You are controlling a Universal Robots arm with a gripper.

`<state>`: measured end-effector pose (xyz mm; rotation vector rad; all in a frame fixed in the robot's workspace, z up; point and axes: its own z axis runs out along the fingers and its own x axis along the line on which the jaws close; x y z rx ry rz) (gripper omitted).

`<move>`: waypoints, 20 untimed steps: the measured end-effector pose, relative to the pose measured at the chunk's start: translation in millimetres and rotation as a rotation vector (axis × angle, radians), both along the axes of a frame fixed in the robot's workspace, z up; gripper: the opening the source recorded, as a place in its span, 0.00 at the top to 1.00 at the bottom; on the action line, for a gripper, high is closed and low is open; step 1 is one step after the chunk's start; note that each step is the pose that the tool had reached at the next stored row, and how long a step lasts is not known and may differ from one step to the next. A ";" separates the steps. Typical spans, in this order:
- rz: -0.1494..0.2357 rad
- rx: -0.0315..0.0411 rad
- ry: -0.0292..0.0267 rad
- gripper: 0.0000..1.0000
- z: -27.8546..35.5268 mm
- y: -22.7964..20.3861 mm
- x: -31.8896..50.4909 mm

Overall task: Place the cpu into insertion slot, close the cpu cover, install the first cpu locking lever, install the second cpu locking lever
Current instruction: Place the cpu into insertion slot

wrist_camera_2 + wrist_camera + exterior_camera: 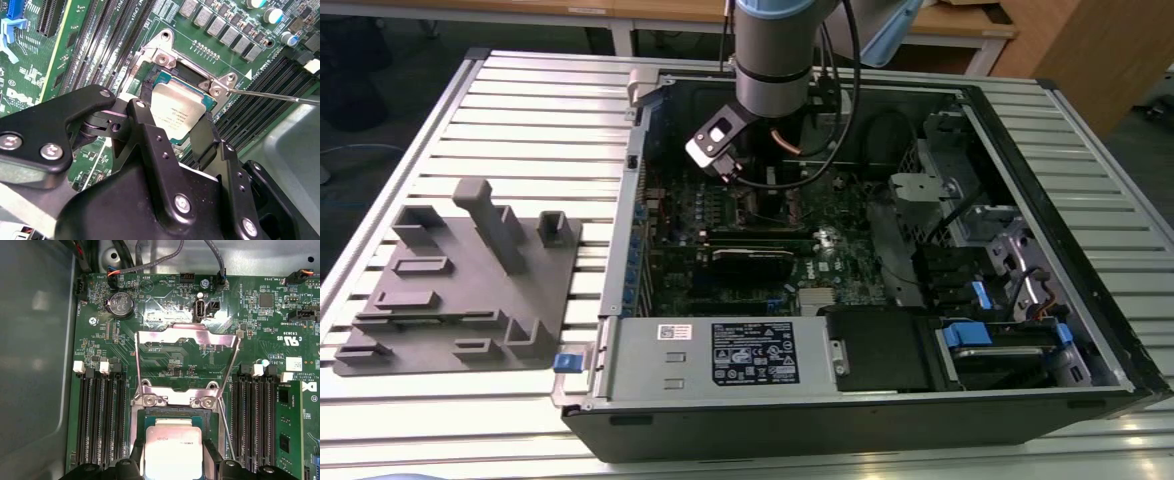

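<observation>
The cpu [172,452], a flat square chip with a dull silver-grey metal top on a green base, lay over the insertion slot [177,413], a dark square socket with a silvery rim set in the green circuit board [165,360]. The matte black jaws stood one at each of two opposite edges of the chip, closed in against it and gripping it. Whether it sat fully in the socket could not be told. The cpu cover [187,335], a thin shiny plate with a large square window, was swung open off the slot, hinged at one side of it. The open computer case [854,425] lay on the ribbed metal tabletop [520,110], toward its edge at the exterior view's right.
</observation>
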<state>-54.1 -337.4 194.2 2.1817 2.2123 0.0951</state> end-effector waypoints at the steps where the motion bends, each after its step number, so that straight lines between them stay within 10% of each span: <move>1: 0.000 0.0000 0.0001 0.46 0.0 0.0 0.1; 20: -0.003 -0.0001 0.0006 0.46 1.3 -3.0 2.4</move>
